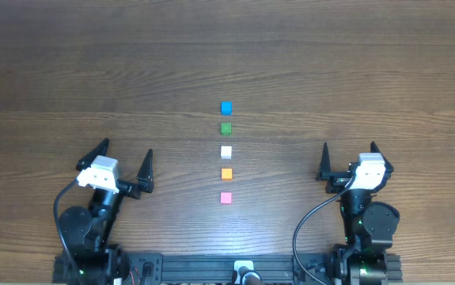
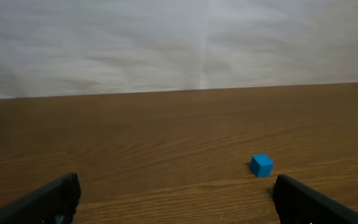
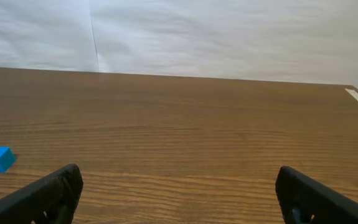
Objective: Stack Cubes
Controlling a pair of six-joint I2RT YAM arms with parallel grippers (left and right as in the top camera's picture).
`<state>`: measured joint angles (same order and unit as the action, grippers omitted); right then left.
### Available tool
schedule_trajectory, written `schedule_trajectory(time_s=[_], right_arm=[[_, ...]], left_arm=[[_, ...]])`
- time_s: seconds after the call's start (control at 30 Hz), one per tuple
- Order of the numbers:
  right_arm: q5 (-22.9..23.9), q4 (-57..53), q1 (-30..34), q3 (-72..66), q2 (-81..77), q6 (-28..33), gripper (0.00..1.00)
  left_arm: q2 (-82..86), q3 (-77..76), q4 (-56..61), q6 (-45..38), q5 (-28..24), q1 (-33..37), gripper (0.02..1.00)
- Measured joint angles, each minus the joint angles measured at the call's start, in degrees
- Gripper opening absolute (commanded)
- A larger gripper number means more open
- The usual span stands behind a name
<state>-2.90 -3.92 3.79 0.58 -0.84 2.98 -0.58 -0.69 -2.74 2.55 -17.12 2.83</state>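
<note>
So, our left pincer point(image 1: 127, 148) sits in the lower left of the top view. Its two fingers are spread wide apart with nothing between them. Same deal for our right pincer point(image 1: 349, 146) in the lower right: fingers well apart, holding nothing. Each one sits close to its own arm base by the bottom edge, well apart from the cubes.

Between the two arms we've got five little cubes in a straight line running up the middle of the frame. Each is apart from its neighbour and none are stacked. From the bottom up: pink cube point(image 1: 226, 197), orange cube point(image 1: 227, 173), white cube point(image 1: 226, 151), green cube point(image 1: 226, 128), and blue cube point(image 1: 226, 108) at the top end of the row.

All of it rests on the brown wood-grain bench point(image 1: 53, 63). Our left wrist camera shows the blue cube flat on the bench, out ahead of the open fingers. The right wrist camera catches it too, plus a tiny green sliver at the frame edge. That's probably the green cube, but it's hard to be sure. A white backdrop point(image 2: 166, 43) runs behind the bench's far edge.
</note>
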Motion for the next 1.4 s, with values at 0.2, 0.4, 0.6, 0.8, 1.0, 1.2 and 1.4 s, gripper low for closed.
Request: schedule_trajectory(time_s=[0.2, 0.4, 0.6, 0.8, 1.0, 1.2, 1.4], right_arm=[[0.00, 0.00, 0.00, 0.00, 0.00, 0.00, 0.993], [0.00, 0.00, 0.00, 0.00, 0.00, 0.02, 0.991], [0.00, 0.00, 0.00, 0.00, 0.00, 0.00, 0.991], [0.00, 0.02, 0.00, 0.00, 0.00, 0.04, 0.991], [0.00, 0.02, 0.00, 0.00, 0.00, 0.02, 0.993], [0.00, 0.00, 0.00, 0.00, 0.00, -0.02, 0.993], [0.00, 0.00, 0.00, 0.00, 0.00, 0.04, 0.991]], left_arm=[[0.00, 0.00, -0.61, 0.02, 6.23, 0.15, 1.000], [0.00, 0.00, -0.76, 0.00, 8.37, 0.15, 0.998], [0.00, 0.00, -0.83, 0.00, 8.85, 0.15, 1.000], [0.00, 0.00, -0.83, 0.00, 8.85, 0.15, 1.000], [0.00, 0.00, -0.83, 0.00, 8.85, 0.15, 1.000], [0.00, 0.00, -0.83, 0.00, 8.85, 0.15, 1.000], [0.00, 0.00, -0.83, 0.00, 8.87, 0.15, 1.000]])
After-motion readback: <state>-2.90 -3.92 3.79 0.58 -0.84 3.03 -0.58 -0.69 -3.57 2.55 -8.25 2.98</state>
